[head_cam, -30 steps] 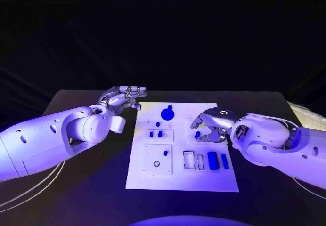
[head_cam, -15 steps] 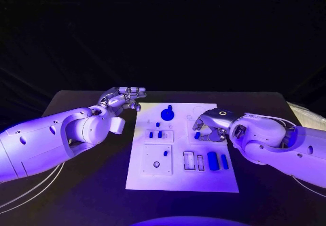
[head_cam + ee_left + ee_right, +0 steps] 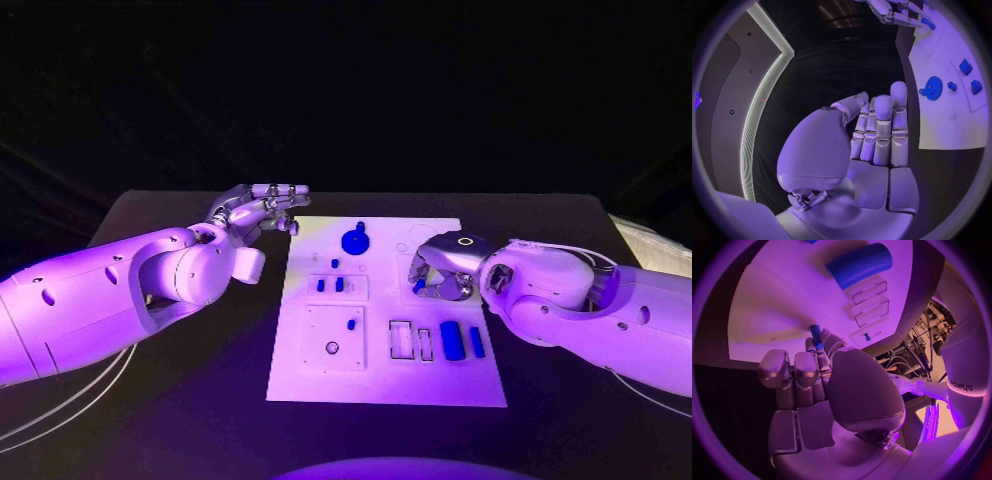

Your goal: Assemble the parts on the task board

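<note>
1. Over the last second we saw the right robot hand [image 3: 440, 270] shift and dip only slightly, staying over the upper right area of the white task board [image 3: 433, 385]. The board itself and the loose pieces on it kept their places.

2. That hand was closing on a small blue peg [image 3: 816, 333] between thumb and fingertip, and in the head view the same peg showed as a blue speck under the curled fingers, right of centre. We could not tell whether it touched the board.

3. The left robot hand [image 3: 264, 209] had not shifted. It hovered at the board's upper left corner, above the dark bench [image 3: 173, 400], fingers straight and close together, holding nothing.

4. The other parts lay as follows:
   - a blue gear [image 3: 355, 241] at upper centre of the board;
   - two small blue blocks [image 3: 330, 286] just left of centre;
   - a blue cylinder [image 3: 453, 341] and a thin blue bar [image 3: 476, 343] at lower right, beside two open slots.

5. We took the shift to mean the hand was closing on the peg. Which hole it was meant for, we could not tell; the insertion was not yet done.
</note>
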{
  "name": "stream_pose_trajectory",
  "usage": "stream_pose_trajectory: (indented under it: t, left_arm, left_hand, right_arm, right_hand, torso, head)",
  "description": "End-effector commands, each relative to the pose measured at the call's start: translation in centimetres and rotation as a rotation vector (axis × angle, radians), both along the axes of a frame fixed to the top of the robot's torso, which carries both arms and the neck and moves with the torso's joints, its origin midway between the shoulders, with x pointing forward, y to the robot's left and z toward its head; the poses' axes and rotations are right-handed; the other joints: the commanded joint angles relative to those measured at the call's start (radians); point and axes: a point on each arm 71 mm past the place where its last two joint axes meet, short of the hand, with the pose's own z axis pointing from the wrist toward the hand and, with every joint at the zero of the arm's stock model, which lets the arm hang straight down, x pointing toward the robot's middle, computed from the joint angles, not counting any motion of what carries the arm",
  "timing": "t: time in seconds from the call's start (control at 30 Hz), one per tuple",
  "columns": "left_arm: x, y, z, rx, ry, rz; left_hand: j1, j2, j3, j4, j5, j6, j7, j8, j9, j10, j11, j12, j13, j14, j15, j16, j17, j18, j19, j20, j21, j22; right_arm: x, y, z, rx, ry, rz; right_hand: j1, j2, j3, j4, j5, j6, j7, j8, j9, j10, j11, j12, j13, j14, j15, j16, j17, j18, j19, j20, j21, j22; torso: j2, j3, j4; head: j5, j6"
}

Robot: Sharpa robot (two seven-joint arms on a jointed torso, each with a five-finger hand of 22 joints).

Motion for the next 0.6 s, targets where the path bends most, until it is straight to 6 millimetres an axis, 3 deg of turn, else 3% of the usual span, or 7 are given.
stream_pose_trajectory:
  t: [0.03, 0.37, 0.6]
  left_arm:
    - [-0.1, -0.2, 0.1, -0.012, -0.002, -0.016]
    - [-0.1, -0.2, 0.0, -0.012, -0.001, -0.017]
    - [-0.1, -0.2, -0.1, -0.012, 0.003, -0.019]
  left_hand:
    - [0.01, -0.002, -0.007, -0.001, 0.006, -0.004, 0.003, 0.003, -0.002, -0.007, -0.001, 0.007, 0.0, -0.007, 0.0, -0.004, -0.001, 0.011, -0.004, 0.0, -0.006, -0.001]
    - [0.01, -0.002, -0.007, -0.001, 0.006, -0.004, 0.003, 0.003, -0.002, -0.007, -0.001, 0.007, 0.0, -0.007, 0.0, -0.004, -0.001, 0.011, -0.004, 0.0, -0.006, -0.001]
    - [0.01, -0.002, -0.007, -0.001, 0.006, -0.004, 0.003, 0.003, -0.002, -0.007, -0.001, 0.007, 0.0, -0.007, 0.0, -0.004, -0.001, 0.011, -0.004, 0.0, -0.006, -0.001]
  right_arm:
    - [-0.1, 0.2, -0.4, -0.027, 0.015, 0.016]
    - [0.0, 0.3, 0.0, 0.016, -0.033, 0.017]
    - [-0.7, 0.1, 1.4, 0.091, -0.063, 0.019]
  right_hand:
    - [0.006, 0.008, 0.013, 0.0, -0.006, 0.013, -0.002, 0.004, 0.002, 0.015, -0.002, 0.002, 0.001, 0.016, 0.004, 0.005, 0.002, 0.005, 0.002, 0.004, -0.002, 0.002]
    - [0.04, 0.025, 0.086, -0.02, -0.047, 0.05, -0.002, 0.01, 0.006, 0.06, -0.008, -0.012, 0.002, 0.025, -0.002, 0.04, 0.04, -0.004, 0.026, -0.001, 0.029, 0.047]
    - [0.042, 0.016, 0.125, -0.036, -0.053, 0.061, 0.001, 0.01, 0.008, 0.078, -0.009, -0.025, 0.003, 0.026, -0.002, 0.051, 0.05, -0.006, 0.031, -0.003, 0.04, 0.059]
  torso:
    - [0.0, 0.0006, -0.0005]
    - [-0.001, 0.0005, -0.0008]
    - [-0.001, 0.0006, 0.0013]
  head:
    - [0.001, -0.001]
    - [-0.001, -0.003]
    - [-0.003, -0.004]
